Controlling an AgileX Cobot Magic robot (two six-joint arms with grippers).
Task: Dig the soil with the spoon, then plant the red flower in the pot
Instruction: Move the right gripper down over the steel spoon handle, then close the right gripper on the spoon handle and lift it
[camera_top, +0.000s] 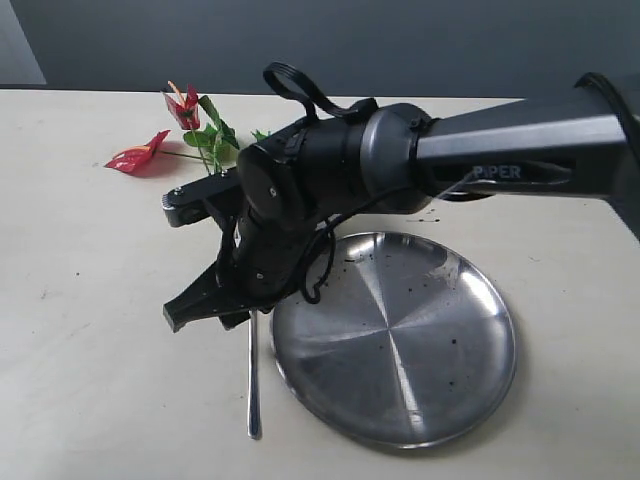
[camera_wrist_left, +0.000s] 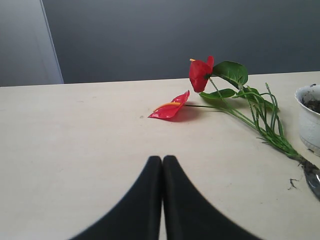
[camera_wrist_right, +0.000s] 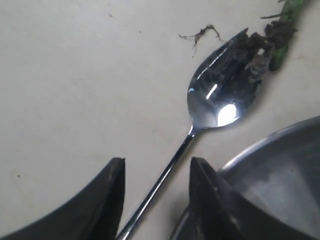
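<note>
The worry here is the steel plate (camera_wrist_right: 280, 175), whose rim sits just beside my right tool (camera_wrist_right: 156, 187): if I come down a shade off line, one finger could catch that rim instead of sliding past the spoon (camera_wrist_right: 220, 100), and the thin handle could skid or roll away on the smooth tabletop (camera_top: 90, 250). The spoon's bowl also lies against the dirty root end of the red flower (camera_wrist_left: 200, 75), so dragging the spoon could tug the stem. My right tool is spread, its fingers either side of the spoon's handle, hovering and gripping nothing as far as I can judge. My left tool (camera_wrist_left: 162, 165) is pressed together, empty, well short of the flower lying on the tabletop. The pot (camera_wrist_left: 311, 120) stands by the flower's stems with dark soil (camera_wrist_left: 315, 106) in it, hidden behind my arm in the exterior view.
</note>
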